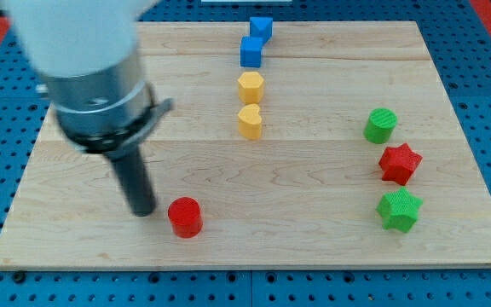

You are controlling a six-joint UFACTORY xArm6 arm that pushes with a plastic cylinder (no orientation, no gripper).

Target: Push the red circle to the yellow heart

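The red circle (185,217) lies near the view's bottom, left of the middle of the wooden board (314,213). The yellow heart (249,121) sits up and to the right of it, near the board's centre top. My tip (142,210) rests on the board just to the left of the red circle, a small gap apart. The rod rises up and left into the arm's grey body.
A yellow hexagon (251,87) sits just above the heart. Two blue blocks (251,52) (261,28) stand above that. At the view's right are a green circle (381,126), a red star (399,164) and a green star (398,211).
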